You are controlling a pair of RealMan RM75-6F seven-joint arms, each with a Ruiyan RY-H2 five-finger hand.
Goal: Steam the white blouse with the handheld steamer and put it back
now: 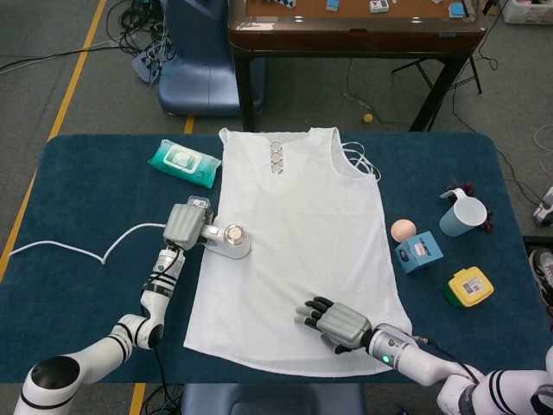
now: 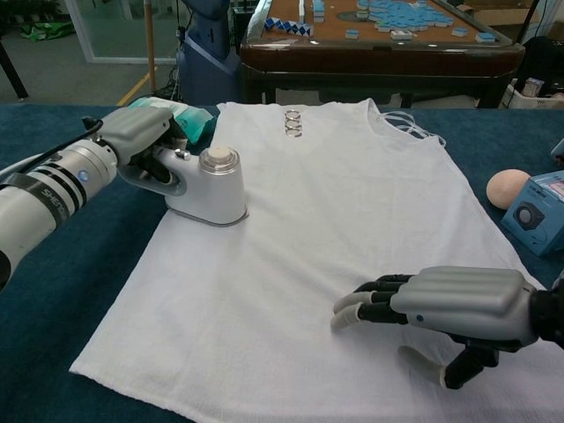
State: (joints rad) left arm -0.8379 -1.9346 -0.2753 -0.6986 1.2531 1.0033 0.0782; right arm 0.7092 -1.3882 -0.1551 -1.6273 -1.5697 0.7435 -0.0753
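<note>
Head view shows the left hand [image 1: 183, 226] gripping the white handheld steamer [image 1: 226, 241] at the white sleeveless blouse's [image 1: 302, 242] left edge, while the right hand [image 1: 335, 320] rests spread, palm down, on its lower part.

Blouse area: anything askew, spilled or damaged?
Nothing stands out. The white blouse lies flat on the table, the left hand holds the steamer at its left edge, and the right hand rests on the fabric near the hem. No spills visible.
</note>
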